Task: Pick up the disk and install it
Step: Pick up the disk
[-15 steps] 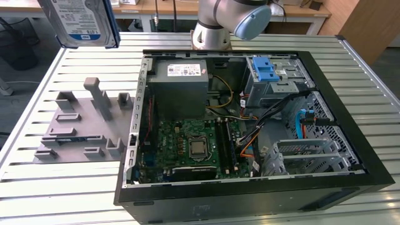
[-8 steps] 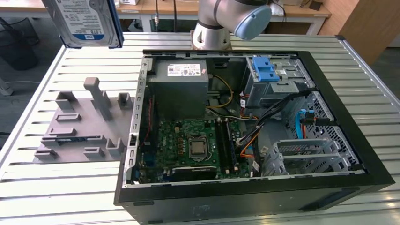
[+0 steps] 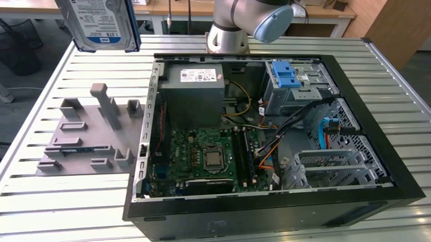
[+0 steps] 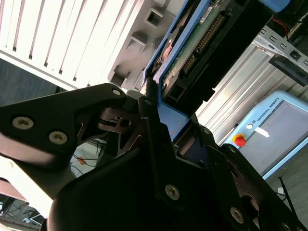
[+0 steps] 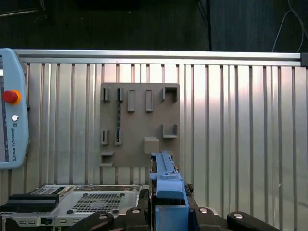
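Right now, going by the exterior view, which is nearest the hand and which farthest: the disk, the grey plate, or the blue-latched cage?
1. The disk: gripped in the hand, held up at the exterior view's upper left.
2. The grey plate: on the table beneath, at the left.
3. The blue-latched cage: inside the case, at the right.

Blue plastic frames the disk (image 3: 101, 22), its label probably paper; the table (image 3: 67, 212) is ribbed, matt metal.
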`<state>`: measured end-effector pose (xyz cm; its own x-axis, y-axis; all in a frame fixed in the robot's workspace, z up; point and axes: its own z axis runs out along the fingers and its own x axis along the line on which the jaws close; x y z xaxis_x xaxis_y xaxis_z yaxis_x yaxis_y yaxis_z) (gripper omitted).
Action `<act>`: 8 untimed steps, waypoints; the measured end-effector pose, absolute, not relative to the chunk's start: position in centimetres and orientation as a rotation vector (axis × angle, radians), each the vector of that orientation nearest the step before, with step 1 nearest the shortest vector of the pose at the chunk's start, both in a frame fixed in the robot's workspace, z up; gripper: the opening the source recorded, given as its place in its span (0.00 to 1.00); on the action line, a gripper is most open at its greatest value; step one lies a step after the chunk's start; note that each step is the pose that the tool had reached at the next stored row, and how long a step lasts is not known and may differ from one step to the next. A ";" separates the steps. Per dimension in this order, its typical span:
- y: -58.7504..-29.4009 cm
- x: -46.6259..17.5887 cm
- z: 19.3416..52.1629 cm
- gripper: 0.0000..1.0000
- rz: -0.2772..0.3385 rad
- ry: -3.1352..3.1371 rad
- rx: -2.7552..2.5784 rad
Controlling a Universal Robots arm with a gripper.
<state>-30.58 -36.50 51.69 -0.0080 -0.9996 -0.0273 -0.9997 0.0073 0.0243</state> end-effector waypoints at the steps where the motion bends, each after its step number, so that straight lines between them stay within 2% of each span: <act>1: -36.5 -30.4 51.7 0.36 0.057 2.228 -2.211; 8: -36.5 -29.6 51.7 0.36 0.057 2.228 -2.211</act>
<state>-29.56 -36.50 51.68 -0.0079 -0.9996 -0.0274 -0.9997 0.0072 0.0242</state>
